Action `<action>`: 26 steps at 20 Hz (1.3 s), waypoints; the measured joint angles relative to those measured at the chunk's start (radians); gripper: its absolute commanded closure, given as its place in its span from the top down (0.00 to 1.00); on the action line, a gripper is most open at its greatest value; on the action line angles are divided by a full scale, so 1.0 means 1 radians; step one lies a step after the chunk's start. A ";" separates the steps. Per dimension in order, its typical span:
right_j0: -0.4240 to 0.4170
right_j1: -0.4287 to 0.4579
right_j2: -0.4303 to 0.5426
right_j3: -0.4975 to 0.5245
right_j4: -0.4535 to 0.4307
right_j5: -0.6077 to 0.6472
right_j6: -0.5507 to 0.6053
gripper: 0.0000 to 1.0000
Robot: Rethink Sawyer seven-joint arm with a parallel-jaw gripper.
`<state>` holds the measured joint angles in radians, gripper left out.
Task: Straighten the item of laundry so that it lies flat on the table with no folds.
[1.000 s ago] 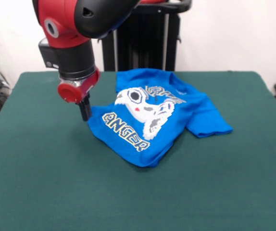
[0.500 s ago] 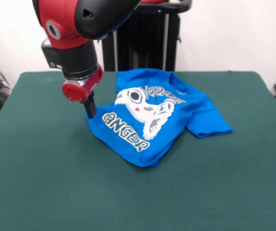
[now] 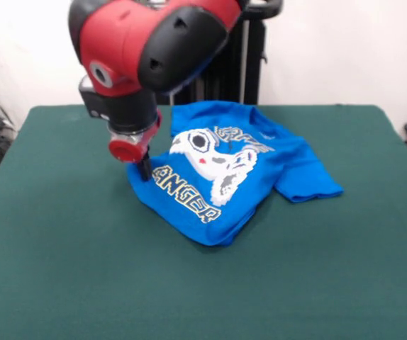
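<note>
The blue T-shirt (image 3: 232, 173) lies crumpled near the middle-back of the green table (image 3: 62, 269), printed side up, w/ its lower part folded under so only part of the lettering shows; one sleeve sticks out toward the picture's right, neck end toward the far side. The gripper (image 3: 145, 171) hangs from the red arm right at the shirt's left edge, tips down at or just over the cloth by the start of the lettering; contact can't be confirmed. Fingers read as one dark stub, so can't tell if they're apart or together. Key relation: nearly all the shirt lies to the picture's right of the gripper, and its long axis runs diagonally from near-left to far-right. Judging by that, pulling this left edge outward, away from the shirt's bulk, would open the fold, vs. pushing right, which would bunch it more.
</note>
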<state>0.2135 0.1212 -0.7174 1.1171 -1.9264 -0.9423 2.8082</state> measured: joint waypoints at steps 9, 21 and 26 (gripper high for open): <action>0.059 0.077 -0.082 -0.035 -0.001 -0.001 0.016 0.00; 0.123 0.191 -0.191 -0.080 -0.003 -0.002 0.118 0.00; 0.121 0.220 -0.219 -0.091 -0.002 -0.002 0.122 0.00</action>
<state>0.3345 0.3411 -0.9364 1.0261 -1.9282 -0.9445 2.9298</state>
